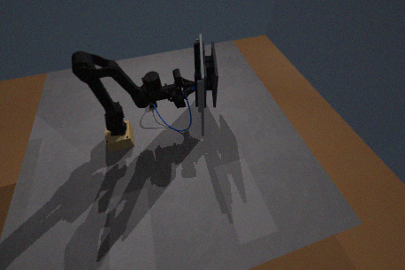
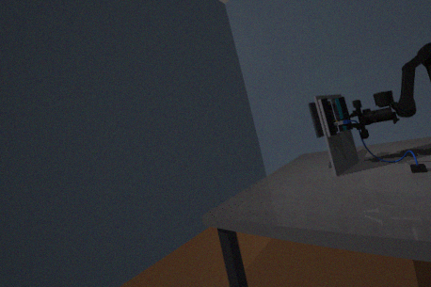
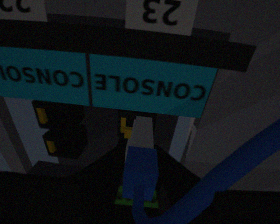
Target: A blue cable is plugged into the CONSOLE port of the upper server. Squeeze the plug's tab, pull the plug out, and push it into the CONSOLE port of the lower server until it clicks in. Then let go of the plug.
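The pincer (image 1: 193, 88) (image 2: 346, 123) (image 3: 139, 148), nearly closed, grips the plug (image 3: 141, 170) below the CONSOLE label (image 3: 150, 86); it should keep squeezing the tab, moving straight.

The blue plug (image 3: 141, 172), pale-tipped, is pinched in the hand (image 3: 139, 148), its tip at a port under a teal CONSOLE label (image 3: 150, 86), toward twelve o'clock. The blue cable (image 1: 190, 116) (image 2: 368, 150) (image 3: 241, 167) leaves toward two o'clock up close, and elsewhere sags in a loop above the counter (image 1: 265, 165) (image 2: 301, 213).
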Robot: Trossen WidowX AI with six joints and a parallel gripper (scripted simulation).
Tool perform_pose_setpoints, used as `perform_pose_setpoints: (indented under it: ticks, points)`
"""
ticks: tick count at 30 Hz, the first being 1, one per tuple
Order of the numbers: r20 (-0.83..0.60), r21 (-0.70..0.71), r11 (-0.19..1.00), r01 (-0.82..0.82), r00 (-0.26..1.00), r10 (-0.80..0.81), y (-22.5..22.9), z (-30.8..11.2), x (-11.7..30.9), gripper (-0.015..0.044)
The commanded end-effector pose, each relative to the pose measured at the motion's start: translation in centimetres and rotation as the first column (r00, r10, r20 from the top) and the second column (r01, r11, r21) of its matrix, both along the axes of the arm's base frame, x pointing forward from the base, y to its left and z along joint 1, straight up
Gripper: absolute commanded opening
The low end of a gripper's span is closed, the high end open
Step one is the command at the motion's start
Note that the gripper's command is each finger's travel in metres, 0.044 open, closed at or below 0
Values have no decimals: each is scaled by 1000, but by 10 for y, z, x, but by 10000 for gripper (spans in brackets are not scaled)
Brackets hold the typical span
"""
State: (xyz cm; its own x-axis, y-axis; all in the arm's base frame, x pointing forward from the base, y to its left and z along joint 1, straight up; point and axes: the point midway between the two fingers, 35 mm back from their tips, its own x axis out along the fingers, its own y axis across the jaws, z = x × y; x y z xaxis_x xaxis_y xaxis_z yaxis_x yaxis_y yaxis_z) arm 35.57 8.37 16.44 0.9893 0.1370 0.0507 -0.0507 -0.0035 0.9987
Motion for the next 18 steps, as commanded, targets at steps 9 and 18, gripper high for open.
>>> perform_pose_setpoints:
  ticks: [9, 18]
  points:
    - [14, -3, 1000, 3, 1000, -3, 0, 3, 3, 0]
    - [14, -3, 1000, 4, 1000, -4, 0, 3, 4, 0]
